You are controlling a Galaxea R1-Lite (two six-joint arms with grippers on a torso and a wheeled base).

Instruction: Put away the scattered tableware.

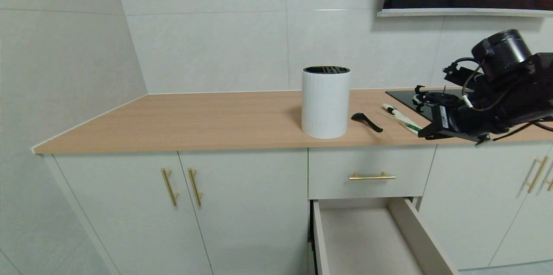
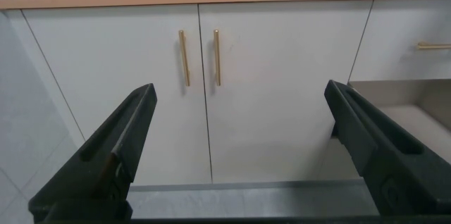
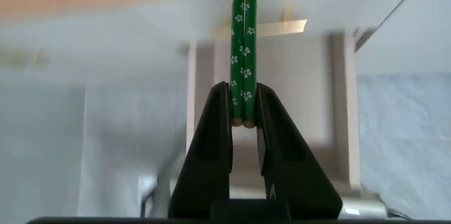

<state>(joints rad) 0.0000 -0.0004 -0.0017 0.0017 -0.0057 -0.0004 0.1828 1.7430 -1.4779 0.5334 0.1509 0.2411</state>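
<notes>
A white ribbed utensil holder (image 1: 325,102) stands on the wooden countertop (image 1: 194,123). Just right of it lies a black spoon (image 1: 366,121). Further right, my right gripper (image 1: 425,133) hovers at the counter's front edge, shut on a pair of green chopsticks with white flowers (image 3: 244,55); their pale ends point over the counter (image 1: 402,120). A white utensil with a dark tip (image 1: 390,110) lies beside them. My left gripper (image 2: 241,94) is open and holds nothing, low down and facing the cabinet doors (image 2: 282,90).
An open drawer (image 1: 367,236) juts out below the counter, under a shut drawer with a gold handle (image 1: 372,176). A black cooktop (image 1: 408,97) sits at the counter's right end. Tiled walls close off the back and left.
</notes>
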